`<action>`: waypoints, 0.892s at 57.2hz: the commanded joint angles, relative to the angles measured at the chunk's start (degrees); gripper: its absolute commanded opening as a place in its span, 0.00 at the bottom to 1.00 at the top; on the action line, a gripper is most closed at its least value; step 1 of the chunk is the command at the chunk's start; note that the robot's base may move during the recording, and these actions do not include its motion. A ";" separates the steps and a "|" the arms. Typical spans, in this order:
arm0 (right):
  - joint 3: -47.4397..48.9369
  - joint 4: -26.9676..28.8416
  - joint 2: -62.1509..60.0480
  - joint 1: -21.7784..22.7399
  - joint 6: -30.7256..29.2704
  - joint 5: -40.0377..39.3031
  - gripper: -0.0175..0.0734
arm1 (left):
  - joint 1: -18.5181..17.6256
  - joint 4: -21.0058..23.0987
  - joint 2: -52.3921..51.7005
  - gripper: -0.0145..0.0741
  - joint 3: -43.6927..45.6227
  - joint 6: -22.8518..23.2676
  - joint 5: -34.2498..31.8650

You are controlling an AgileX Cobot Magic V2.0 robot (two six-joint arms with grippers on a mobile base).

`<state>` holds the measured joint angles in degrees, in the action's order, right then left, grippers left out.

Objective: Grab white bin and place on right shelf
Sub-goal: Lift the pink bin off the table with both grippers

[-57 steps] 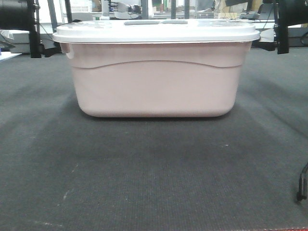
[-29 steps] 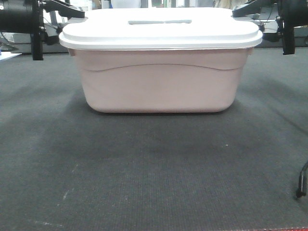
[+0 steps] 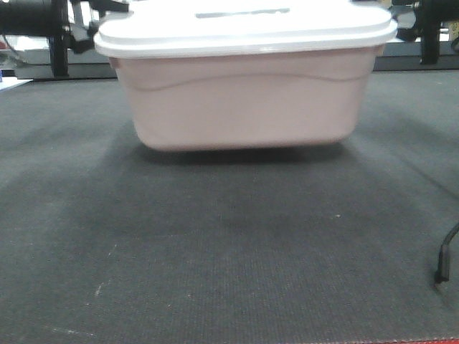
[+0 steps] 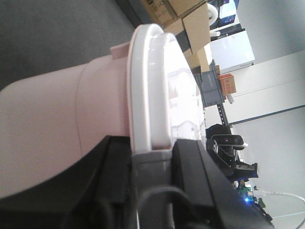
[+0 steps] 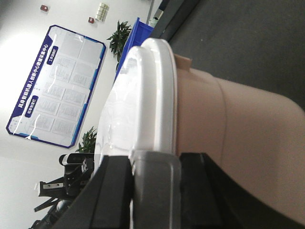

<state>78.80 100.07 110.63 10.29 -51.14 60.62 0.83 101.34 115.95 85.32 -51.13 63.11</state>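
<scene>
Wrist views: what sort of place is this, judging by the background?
Likely an indoor lab or office-workshop: stacked cardboard boxes, a blue-framed wall notice board and a potted plant by the wall.

Bin [image 3: 244, 100] body pale pinkish-white, wavy moulded line along side. Lid [image 3: 244, 36] white, slot [image 3: 242, 13] grey. Floor mat [image 3: 229, 244] dark grey, fine ribbed weave, pale specks. Thin red strip [image 3: 416, 340] at near edge, perhaps tape. Wall board [image 5: 57, 86] blue-bordered.
</scene>
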 commanded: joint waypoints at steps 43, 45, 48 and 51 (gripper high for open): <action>1.94 9.33 -21.56 -2.44 4.17 15.56 0.26 | -4.53 7.63 -23.05 0.03 3.60 5.79 7.08; 1.94 9.33 -22.22 -2.44 4.47 15.56 0.26 | -4.53 7.54 -23.78 0.03 3.60 6.16 7.08; 1.94 9.29 -23.43 -2.44 4.60 15.56 0.26 | -4.53 7.54 -24.74 0.03 3.60 6.16 6.93; 1.94 9.11 -24.37 -2.44 4.60 15.56 0.26 | -4.53 7.54 -25.38 0.03 3.60 6.16 6.53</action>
<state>78.80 102.54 91.38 10.53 -46.67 57.26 -0.20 101.57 95.09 86.79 -45.46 59.47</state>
